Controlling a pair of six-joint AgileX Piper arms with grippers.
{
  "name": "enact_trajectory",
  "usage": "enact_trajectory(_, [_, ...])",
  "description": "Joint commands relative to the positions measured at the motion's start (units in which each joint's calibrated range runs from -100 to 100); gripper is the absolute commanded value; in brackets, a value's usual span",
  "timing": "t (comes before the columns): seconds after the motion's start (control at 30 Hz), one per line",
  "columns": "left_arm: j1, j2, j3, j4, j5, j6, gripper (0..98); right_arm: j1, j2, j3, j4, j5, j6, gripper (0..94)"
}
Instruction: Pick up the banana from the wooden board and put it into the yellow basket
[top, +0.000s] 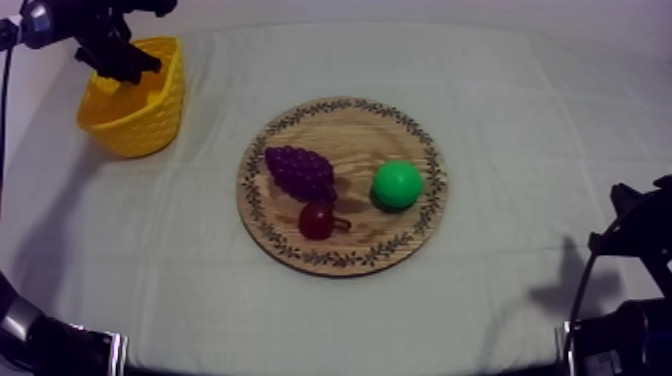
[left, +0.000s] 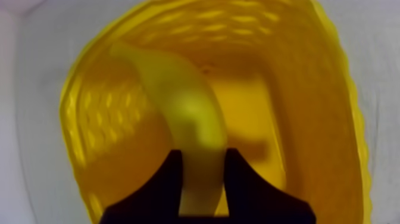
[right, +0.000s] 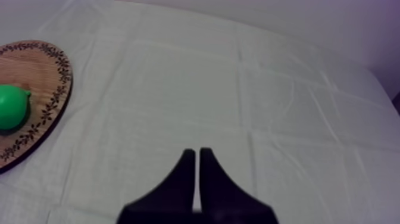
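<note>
Left wrist view: left jaws opening around banana (left: 191, 119) over yellow basket (left: 300, 89); right jaws closed.

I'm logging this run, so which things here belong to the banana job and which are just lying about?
Job: banana, between the opening left jaws over the basket; board.
Lying about: grapes, small red fruit and green fruit on the board; right gripper, shut on nothing.

Left gripper (left: 203, 156) opening, right gripper (right: 197, 152) closed
</note>
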Motion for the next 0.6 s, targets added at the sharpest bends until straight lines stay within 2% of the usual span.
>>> enact_trajectory(0.0, [0.02,0.14,-0.06,0.33,-0.02,-0.31,27.6,0.02,-0.02,-0.03,-0.02,0.00,-0.02,0.3])
enact_trajectory(0.43, [0.51,-2.08,3.02,1.49,-2.06,-0.09,39.6,0.02,-0.02,-0.03,-0.02,0.00,-0.02,0.3])
enact_trajectory(0.57, [0.89,-4.19,5.47,2.13,-4.89,-0.38,33.8,0.02,-0.02,-0.03,-0.02,0.00,-0.02,0.3])
